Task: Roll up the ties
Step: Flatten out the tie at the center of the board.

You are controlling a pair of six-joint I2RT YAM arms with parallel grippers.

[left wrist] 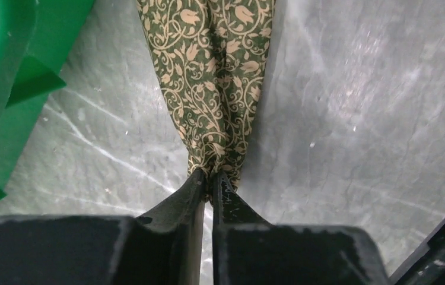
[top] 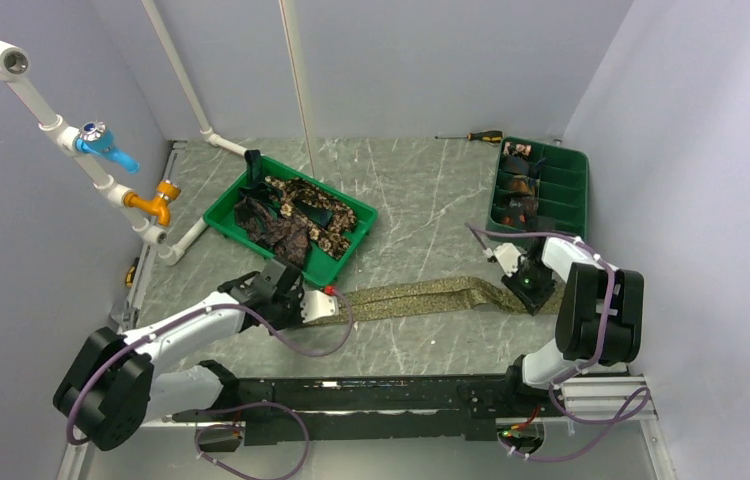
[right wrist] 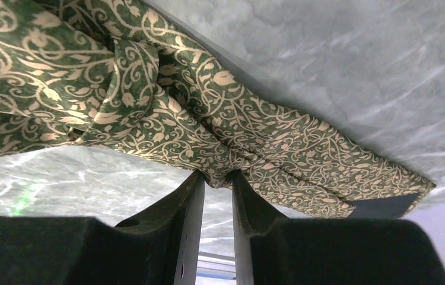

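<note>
An olive-tan tie (top: 421, 296) with a vine pattern lies stretched as a strip across the table between my two grippers. My left gripper (top: 319, 305) is shut on its narrow end; in the left wrist view the tie (left wrist: 211, 77) runs away from the gripper (left wrist: 210, 176). My right gripper (top: 529, 290) is shut on a pinch of the wide end; in the right wrist view the folded tie (right wrist: 208, 130) bunches at the gripper (right wrist: 219, 179). More ties (top: 291, 215) lie heaped in a green tray (top: 341, 262). Small coils (top: 521, 185) sit in a divided green tray (top: 569, 195).
A screwdriver (top: 473, 136) lies at the back by the divided tray. White pipes with a blue valve (top: 101, 140) and an orange valve (top: 156, 200) run along the left wall. The heaped tray's corner shows in the left wrist view (left wrist: 6, 77).
</note>
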